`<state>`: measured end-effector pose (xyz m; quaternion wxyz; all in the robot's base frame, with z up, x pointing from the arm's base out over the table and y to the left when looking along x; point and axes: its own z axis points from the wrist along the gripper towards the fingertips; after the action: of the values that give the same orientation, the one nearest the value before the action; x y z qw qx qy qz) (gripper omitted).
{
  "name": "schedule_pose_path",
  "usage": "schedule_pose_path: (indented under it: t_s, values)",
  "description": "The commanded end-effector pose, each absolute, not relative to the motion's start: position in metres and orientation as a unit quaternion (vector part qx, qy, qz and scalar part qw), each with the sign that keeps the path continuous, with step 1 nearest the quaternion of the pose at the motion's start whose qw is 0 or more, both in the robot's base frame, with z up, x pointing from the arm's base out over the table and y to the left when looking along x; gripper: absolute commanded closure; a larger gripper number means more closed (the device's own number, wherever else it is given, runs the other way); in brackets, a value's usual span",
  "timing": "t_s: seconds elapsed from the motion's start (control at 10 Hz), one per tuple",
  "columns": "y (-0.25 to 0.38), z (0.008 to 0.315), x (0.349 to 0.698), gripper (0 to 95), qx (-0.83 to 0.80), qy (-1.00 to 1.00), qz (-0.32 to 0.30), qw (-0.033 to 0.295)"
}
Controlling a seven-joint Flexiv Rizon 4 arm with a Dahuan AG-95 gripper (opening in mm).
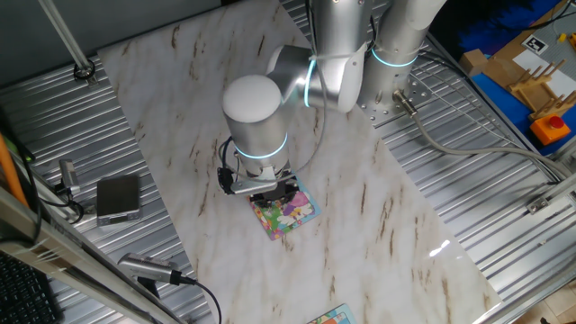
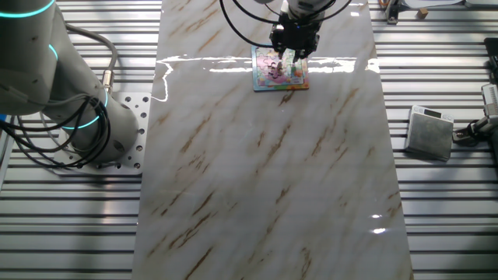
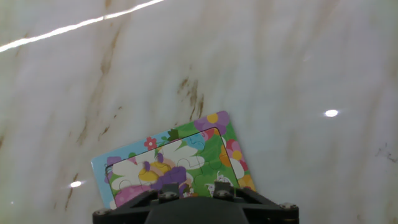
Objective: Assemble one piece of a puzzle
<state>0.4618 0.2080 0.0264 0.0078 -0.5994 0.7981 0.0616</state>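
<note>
Presently we find the black two-finger gripper [image 2: 292,48] low over the small square cartoon puzzle [image 1: 290,212] on the marble tabletop [image 2: 264,171], directly beneath its fingers. The jaws are set almost closed; the piece is hidden. A misaligned press could skid the board. Its picture shows pink figures, blue and green edges.

Arm [image 1: 270,99]: silver-grey rounded segments, glowing cyan rings at joints. Black cables [image 2: 47,136] looped round base. Base plate [image 2: 132,128] drilled with holes. Pincer [image 1: 274,191]: black body, white bracket above; two screws [image 3: 168,193] on black housing.
</note>
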Motion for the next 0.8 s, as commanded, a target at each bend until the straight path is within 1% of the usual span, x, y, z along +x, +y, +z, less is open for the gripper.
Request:
schedule_pose_path:
  t_s: [0.1, 0.3, 0.8]
  values:
    - [0.2088, 0.0269, 0.4613, 19.0, -0.605, 0.793, 0.065, 0.01]
    - [0.2087, 0.0267, 0.4611, 19.0, -0.607, 0.791, 0.069, 0.012]
    - [0.2099, 0.0262, 0.4608, 19.0, -0.596, 0.799, 0.086, 0.002]
